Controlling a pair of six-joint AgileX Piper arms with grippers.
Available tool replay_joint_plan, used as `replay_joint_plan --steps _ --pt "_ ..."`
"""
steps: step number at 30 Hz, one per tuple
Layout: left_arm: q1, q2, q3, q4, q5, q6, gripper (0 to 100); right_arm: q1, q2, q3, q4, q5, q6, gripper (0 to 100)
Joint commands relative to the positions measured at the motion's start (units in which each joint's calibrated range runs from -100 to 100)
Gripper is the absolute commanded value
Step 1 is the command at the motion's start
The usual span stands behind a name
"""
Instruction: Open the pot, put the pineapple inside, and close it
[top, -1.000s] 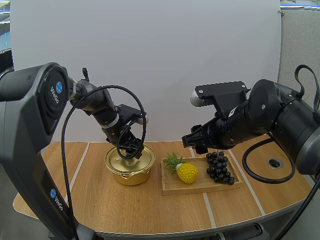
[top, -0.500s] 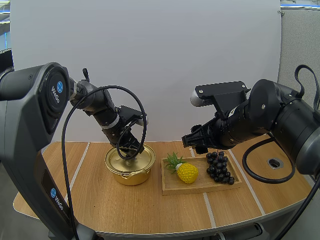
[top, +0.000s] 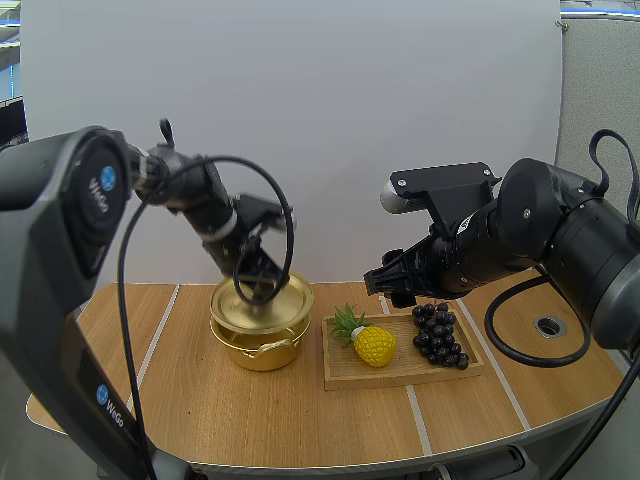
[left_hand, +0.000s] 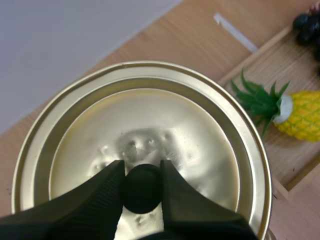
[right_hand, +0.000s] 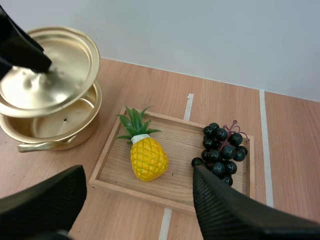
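The gold lid (top: 270, 303) hangs tilted just above the open gold pot (top: 262, 348). My left gripper (top: 260, 288) is shut on the lid's black knob (left_hand: 142, 189), which sits pinched between its two fingers (left_hand: 107, 185). The lid (left_hand: 150, 125) hides most of the pot's inside from the left wrist view. The yellow pineapple (top: 372, 345) lies on the wooden tray (top: 400, 378) right of the pot. My right gripper (top: 385, 285) hovers open above the tray. From the right wrist, the raised lid (right_hand: 45, 75), pot (right_hand: 55, 131) and pineapple (right_hand: 148, 157) all show beyond my open right gripper (right_hand: 139, 172).
A bunch of dark grapes (top: 438, 335) lies on the tray's right half, beside the pineapple. A round metal-ringed hole (top: 548, 325) is set in the table at the far right. White tape lines (top: 405, 400) cross the wooden tabletop.
My left gripper closed on the lid's knob and raised the lid off the pot, tilting it. The right arm has stayed still.
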Motion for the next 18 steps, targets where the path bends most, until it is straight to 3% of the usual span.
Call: replay_joint_plan --steps 1,8,18 --pt "-0.18 -5.6 -4.6 -0.4 1.5 -0.7 0 -0.2 -0.1 -0.5 0.4 0.3 -0.3 100" --pt "-0.18 -17.1 -17.3 0.0 0.7 -3.7 0 -0.2 -0.1 -0.5 0.5 0.3 -0.3 100" --pt "-0.18 -23.2 -38.4 8.1 -1.9 -12.6 0 -0.2 -0.1 -0.5 0.5 0.3 -0.3 100"
